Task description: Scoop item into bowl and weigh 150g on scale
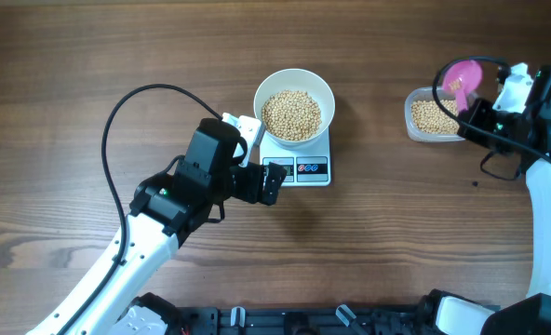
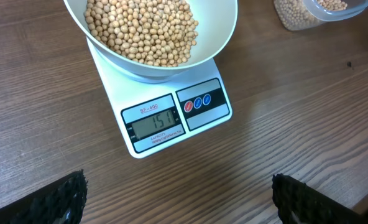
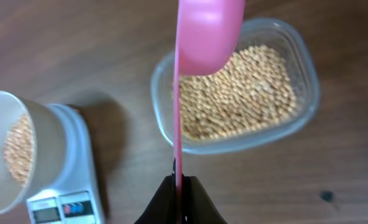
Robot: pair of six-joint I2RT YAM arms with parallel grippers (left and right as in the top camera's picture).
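On the table, in the middle, the white bowl (image 2: pixel 215 43) sits on the scale (image 2: pixel 171 87), and it is full of small tan beans (image 2: pixel 143 31). The little screen (image 2: pixel 155 126) seems to say 151, though the numbers are small and hard to read, so the weighing looks about done. The left gripper (image 2: pixel 184 202) is held up in front of the scale with its jaws wide apart and nothing in them. The scale's front edge is below and just ahead of them, not touching, and the bowl of beans is further on, past the buttons. If this arm came down and forward it could bump the scale or press on it, and then the number would be wrong or the bowl could tip. The right gripper (image 3: pixel 183 186) is squeezed tight on the thin handle of the pink scoop (image 3: pixel 206 31). The scoop hangs over the clear tub (image 3: pixel 305 68), which has more beans in it, well apart from the white bowl. The scoop has a few beans inside. If it took them to the bowl, there would be too many, and some might drop on the table on the way
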